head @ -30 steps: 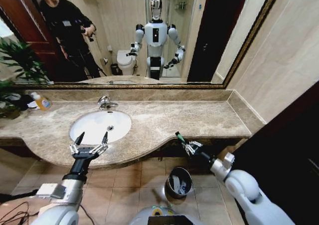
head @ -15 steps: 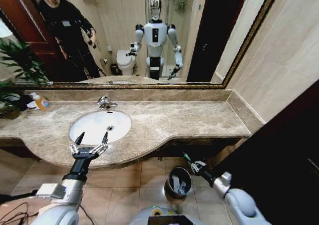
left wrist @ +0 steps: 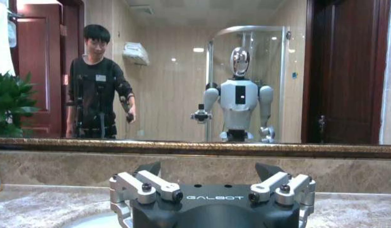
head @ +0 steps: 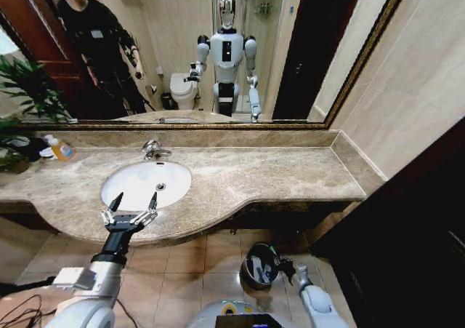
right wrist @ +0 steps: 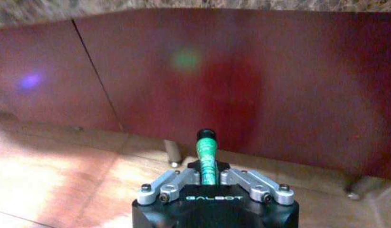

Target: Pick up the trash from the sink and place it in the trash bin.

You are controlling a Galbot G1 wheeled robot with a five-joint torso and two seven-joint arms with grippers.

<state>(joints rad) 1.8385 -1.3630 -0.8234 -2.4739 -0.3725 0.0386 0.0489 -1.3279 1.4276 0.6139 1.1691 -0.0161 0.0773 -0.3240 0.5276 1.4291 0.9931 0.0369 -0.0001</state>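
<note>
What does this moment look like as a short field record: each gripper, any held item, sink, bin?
left gripper: open, poised over the front rim of the sink, holding nothing
right gripper: low by the floor at the rim of the trash bin, shut on a green tube
green tube: slim, dark cap, sticking out from between the fingers
sink contents: basin looks bare of trash
trash bin contents: some pale pieces inside
soap bottle: on the counter's far left
</note>
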